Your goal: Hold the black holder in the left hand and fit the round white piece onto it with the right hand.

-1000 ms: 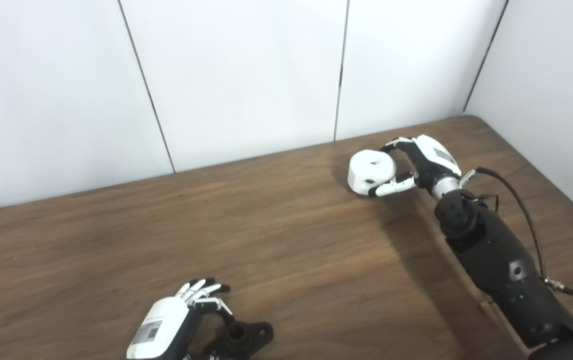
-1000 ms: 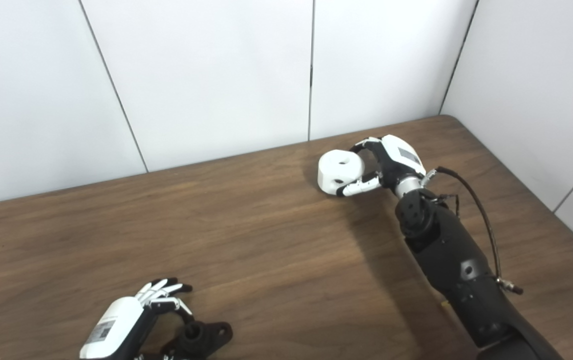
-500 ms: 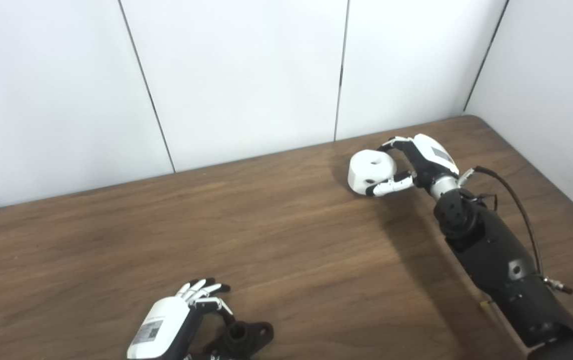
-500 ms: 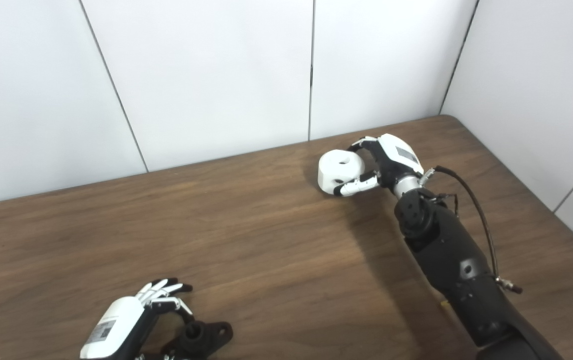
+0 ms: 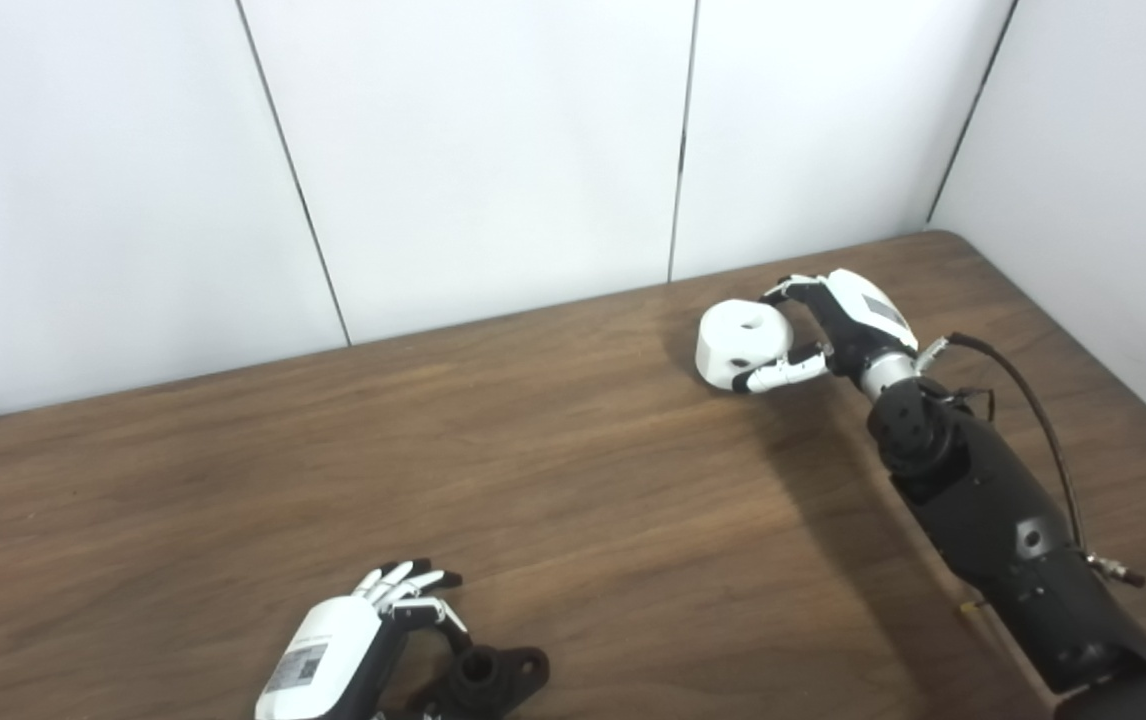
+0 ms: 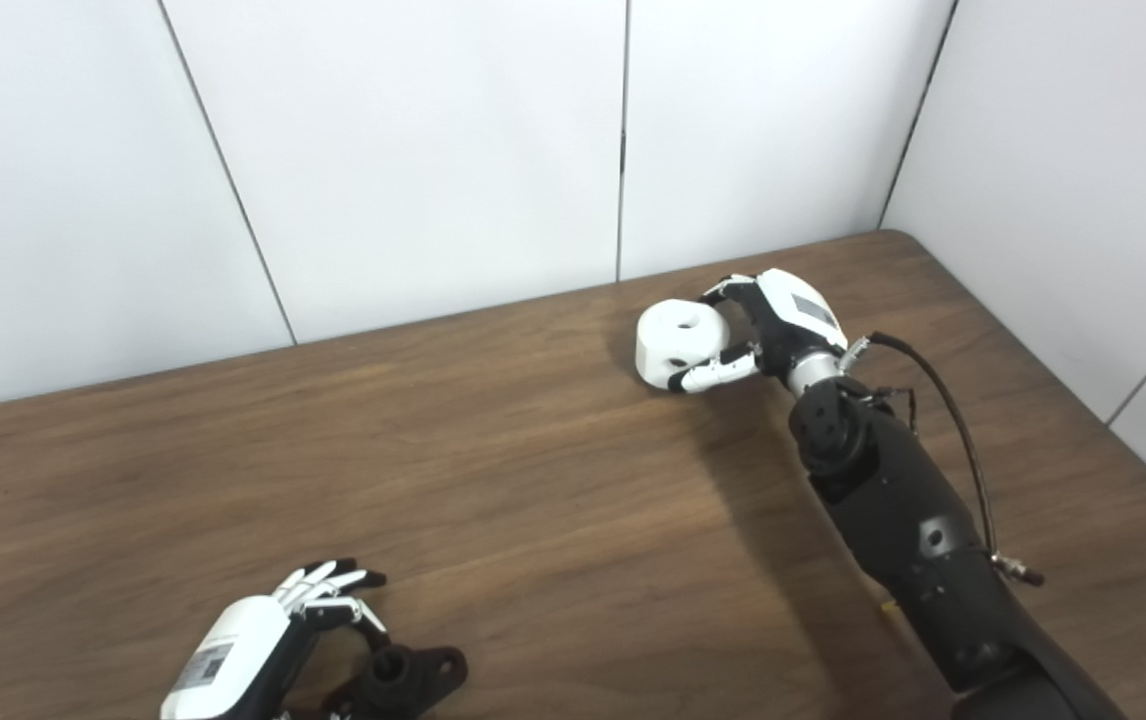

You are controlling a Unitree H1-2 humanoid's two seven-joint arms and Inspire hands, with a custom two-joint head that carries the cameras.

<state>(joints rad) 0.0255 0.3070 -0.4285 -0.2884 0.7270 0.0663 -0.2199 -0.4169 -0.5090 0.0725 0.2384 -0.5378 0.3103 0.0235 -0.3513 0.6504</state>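
Two hands, holder and white piece on a wooden table (image 5: 573,470).
Left eye view: white piece (image 5: 741,344) is clasped by right hand (image 5: 838,325) right of centre. Right eye view: left hand (image 6: 263,635), fingers spread, is set beside holder (image 6: 403,678); contact cannot be told at the frame edge.
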